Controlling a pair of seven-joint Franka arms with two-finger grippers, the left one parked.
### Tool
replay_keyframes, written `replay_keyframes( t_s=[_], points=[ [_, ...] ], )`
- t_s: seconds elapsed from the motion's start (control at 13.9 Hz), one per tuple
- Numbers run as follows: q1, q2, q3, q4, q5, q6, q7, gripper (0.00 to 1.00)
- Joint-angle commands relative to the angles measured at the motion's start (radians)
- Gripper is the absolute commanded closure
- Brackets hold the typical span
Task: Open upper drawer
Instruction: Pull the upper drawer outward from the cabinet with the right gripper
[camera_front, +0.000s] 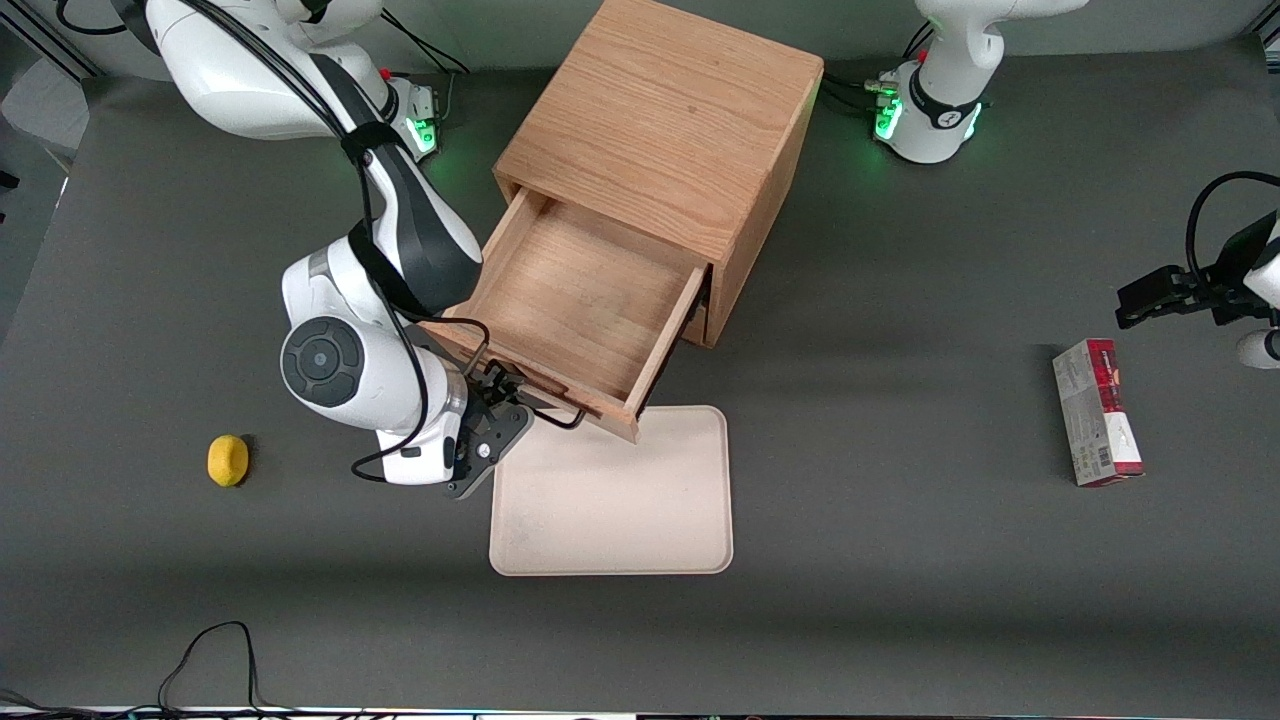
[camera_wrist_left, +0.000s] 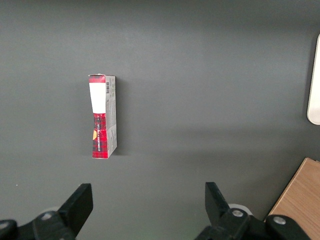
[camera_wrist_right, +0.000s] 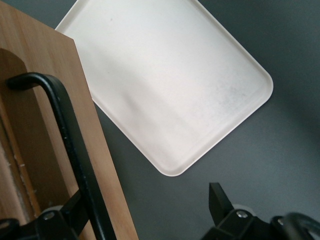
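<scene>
The upper drawer (camera_front: 580, 300) of the wooden cabinet (camera_front: 660, 130) stands pulled far out, its plain wood interior empty. Its black bar handle (camera_front: 555, 412) is on the drawer front, nearest the front camera. My gripper (camera_front: 500, 400) is at that handle, high above the table in front of the drawer front. In the right wrist view the gripper (camera_wrist_right: 147, 205) is open, fingers wide apart. The handle (camera_wrist_right: 70, 145) runs across one finger (camera_wrist_right: 75, 212), with the drawer front (camera_wrist_right: 50, 100) beside it. The other finger (camera_wrist_right: 217, 197) is over bare table. The lower drawer is hidden under the upper one.
A cream tray (camera_front: 612, 495) lies on the table just in front of the open drawer, also in the right wrist view (camera_wrist_right: 170, 85). A yellow lemon (camera_front: 228, 460) lies toward the working arm's end. A red and grey box (camera_front: 1096, 412) lies toward the parked arm's end.
</scene>
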Motion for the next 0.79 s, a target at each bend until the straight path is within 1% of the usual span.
replay_keyframes(
  t_s=[0.0, 0.72],
  points=[
    [-0.010, 0.032, 0.005, 0.053, -0.003, -0.008, -0.023, 0.00],
    [-0.030, 0.069, 0.005, 0.103, 0.001, -0.003, -0.011, 0.00]
  ],
)
